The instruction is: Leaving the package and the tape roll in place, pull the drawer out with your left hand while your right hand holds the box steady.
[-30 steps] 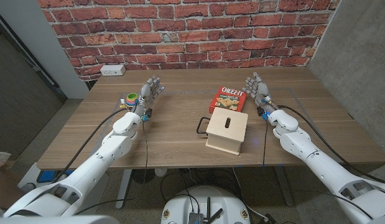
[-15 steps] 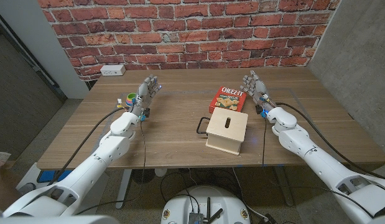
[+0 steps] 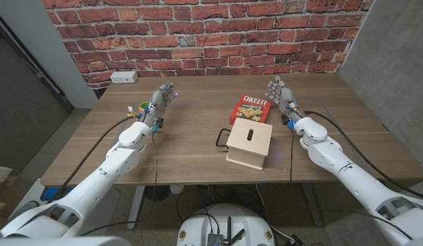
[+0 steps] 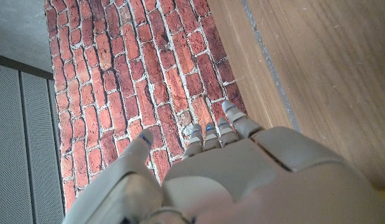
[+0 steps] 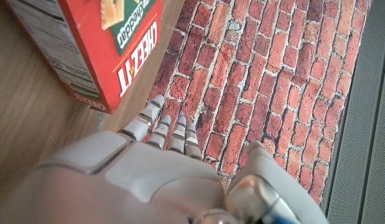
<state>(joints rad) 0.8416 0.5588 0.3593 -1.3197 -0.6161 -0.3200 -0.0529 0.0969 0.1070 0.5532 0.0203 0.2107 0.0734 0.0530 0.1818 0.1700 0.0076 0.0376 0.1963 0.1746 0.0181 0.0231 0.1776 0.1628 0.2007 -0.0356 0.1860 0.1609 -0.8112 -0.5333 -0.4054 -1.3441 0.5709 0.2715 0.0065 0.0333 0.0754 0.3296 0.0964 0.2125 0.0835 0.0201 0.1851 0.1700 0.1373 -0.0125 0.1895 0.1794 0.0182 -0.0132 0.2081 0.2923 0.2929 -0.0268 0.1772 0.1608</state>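
Nothing of the task is done: the pale wooden slotted box (image 3: 249, 144) sits mid-table, its black-handled drawer (image 3: 221, 139) looking shut, red Cheez-It package (image 3: 251, 109) behind it, colourful tape roll (image 3: 143, 108) far left. Left hand (image 3: 160, 102) and right hand (image 3: 282, 95) hover spread, empty, well apart from it. Since a second ago both have drifted slightly; the objects are unmoved.

Even, soft light falls from above across the wooden table (image 3: 190, 147), bright without glare, and the wooden box (image 3: 249, 145) casts only a faint shadow toward the near edge. The head view is sharp at its centre and bends slightly at its corners. In both wrist views the brick wall (image 4: 148, 81) is crisp, while the nearest hand surfaces are soft and blurred.
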